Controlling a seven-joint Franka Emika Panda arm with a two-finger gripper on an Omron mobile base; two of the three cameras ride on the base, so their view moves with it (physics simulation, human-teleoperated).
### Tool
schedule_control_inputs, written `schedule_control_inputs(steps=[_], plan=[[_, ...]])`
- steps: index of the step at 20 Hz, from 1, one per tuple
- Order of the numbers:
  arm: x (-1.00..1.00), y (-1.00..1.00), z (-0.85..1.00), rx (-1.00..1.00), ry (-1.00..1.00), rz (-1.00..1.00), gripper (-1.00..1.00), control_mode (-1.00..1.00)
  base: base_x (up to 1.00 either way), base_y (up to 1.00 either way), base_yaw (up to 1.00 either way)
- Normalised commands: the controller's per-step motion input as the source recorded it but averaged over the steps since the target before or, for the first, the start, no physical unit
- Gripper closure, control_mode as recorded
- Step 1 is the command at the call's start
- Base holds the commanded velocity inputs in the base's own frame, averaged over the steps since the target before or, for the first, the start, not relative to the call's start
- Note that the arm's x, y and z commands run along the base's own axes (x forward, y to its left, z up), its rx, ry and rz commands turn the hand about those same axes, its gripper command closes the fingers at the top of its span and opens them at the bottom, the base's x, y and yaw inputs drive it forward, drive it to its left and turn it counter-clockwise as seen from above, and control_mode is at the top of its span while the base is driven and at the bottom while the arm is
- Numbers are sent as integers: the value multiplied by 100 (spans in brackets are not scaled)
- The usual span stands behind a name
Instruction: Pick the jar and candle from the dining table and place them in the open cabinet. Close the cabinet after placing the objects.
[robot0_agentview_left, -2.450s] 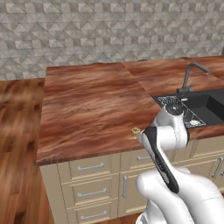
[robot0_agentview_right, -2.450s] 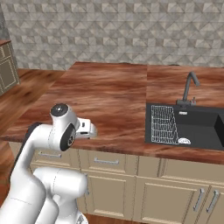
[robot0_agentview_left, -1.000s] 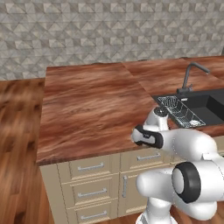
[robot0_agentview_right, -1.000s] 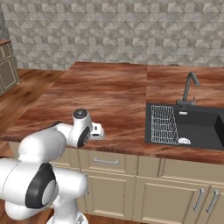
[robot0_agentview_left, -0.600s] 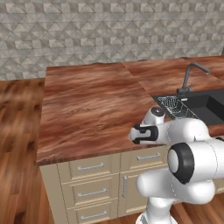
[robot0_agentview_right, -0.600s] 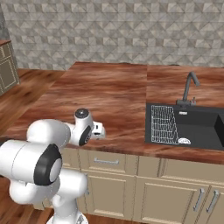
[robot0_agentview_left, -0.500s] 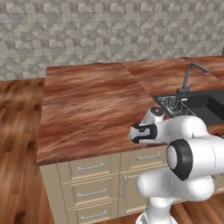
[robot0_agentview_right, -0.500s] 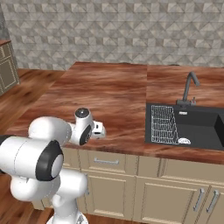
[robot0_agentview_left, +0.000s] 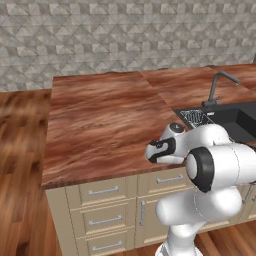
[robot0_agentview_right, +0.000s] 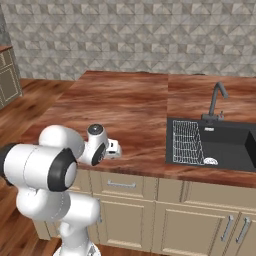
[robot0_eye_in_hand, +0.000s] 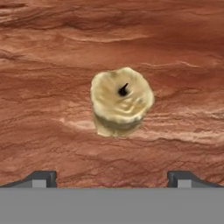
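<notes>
Folded down since the earlier frame, the arm now points its hand straight at the counter. Jaws wide, empty. Candle stands upright at frame centre, squarely between the fingertips' line.

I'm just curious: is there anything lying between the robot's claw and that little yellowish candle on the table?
No. In the hand view, only bare table top lies between the open gripper and the candle.

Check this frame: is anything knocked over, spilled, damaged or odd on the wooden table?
Nothing stands out. The small pale yellow-tan candle stands upright with its dark wick up on the glossy reddish-brown dining table, untouched, centred ahead of the open gripper.
</notes>
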Motion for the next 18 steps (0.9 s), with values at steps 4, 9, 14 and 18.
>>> schedule_control_inputs(steps=[4,9,14,18], plan=[[23,0,-12,0,0,0,-100,-100,0,0,0],[27,0,-15,0,0,1,-100,-100,0,0,0],[33,1,-15,0,0,2,-100,-100,0,0,0],[32,4,-20,0,0,3,-100,-100,0,0,0]])
